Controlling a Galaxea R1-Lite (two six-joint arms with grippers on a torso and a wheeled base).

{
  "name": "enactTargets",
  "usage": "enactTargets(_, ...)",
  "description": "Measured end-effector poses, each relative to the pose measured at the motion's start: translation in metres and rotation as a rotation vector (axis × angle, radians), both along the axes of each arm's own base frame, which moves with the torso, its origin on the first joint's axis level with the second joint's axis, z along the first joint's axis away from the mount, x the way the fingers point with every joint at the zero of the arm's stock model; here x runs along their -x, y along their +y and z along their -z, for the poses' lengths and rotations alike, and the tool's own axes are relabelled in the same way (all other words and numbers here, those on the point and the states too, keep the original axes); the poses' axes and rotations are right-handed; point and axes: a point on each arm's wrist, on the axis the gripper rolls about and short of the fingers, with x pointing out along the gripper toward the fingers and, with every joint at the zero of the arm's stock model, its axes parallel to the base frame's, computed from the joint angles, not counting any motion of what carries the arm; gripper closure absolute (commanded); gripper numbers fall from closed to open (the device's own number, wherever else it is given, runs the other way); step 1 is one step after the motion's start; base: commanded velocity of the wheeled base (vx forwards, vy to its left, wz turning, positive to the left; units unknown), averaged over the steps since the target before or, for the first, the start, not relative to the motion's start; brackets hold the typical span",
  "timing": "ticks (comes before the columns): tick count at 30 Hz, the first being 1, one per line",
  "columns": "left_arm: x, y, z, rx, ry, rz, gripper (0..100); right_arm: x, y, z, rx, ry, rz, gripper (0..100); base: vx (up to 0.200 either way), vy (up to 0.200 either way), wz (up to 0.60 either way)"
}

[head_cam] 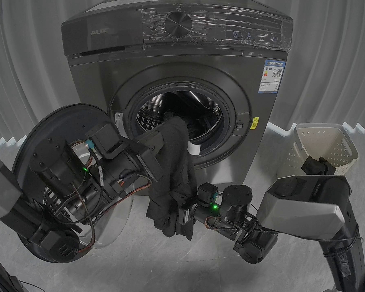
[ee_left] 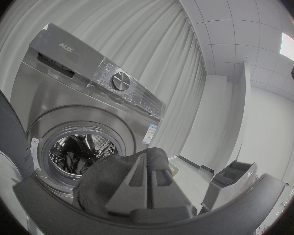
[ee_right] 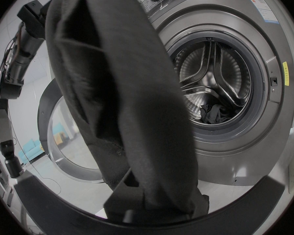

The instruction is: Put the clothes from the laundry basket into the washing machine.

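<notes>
Loading step: the left hand [ee_left: 150,166], clamped on the dark garment [head_cam: 172,171], holds it at the drum [head_cam: 200,116] mouth. The right hand [head_cam: 185,219] is buried in its hem and grips it. Next, I'd say: push inside, let go. A second piece [head_cam: 318,166] waits in the basket [head_cam: 344,142].

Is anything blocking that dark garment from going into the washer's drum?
Nothing visible does. The door is swung wide open, and the garment, held by the left gripper, hangs at the mouth of the drum. Some dark clothes lie low inside.
</notes>
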Motion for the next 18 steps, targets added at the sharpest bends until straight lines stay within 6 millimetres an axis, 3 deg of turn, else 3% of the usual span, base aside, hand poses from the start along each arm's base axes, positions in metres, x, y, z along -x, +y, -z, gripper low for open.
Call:
enactTargets(5,-0.012,0.005,0.011,-0.023,0.028,-0.037,100,0.023,-0.005,-0.014,0.015,0.028,-0.033,100,0.000,0.000,0.00)
enactTargets(10,-0.028,0.012,0.029,-0.059,0.073,-0.086,100,0.048,-0.012,-0.041,0.001,0.022,-0.068,100,0.000,0.000,0.00)
enactTargets(18,-0.045,0.020,0.065,-0.153,0.144,-0.146,100,0.061,-0.024,-0.070,-0.034,-0.010,-0.068,100,0.000,0.000,0.00)
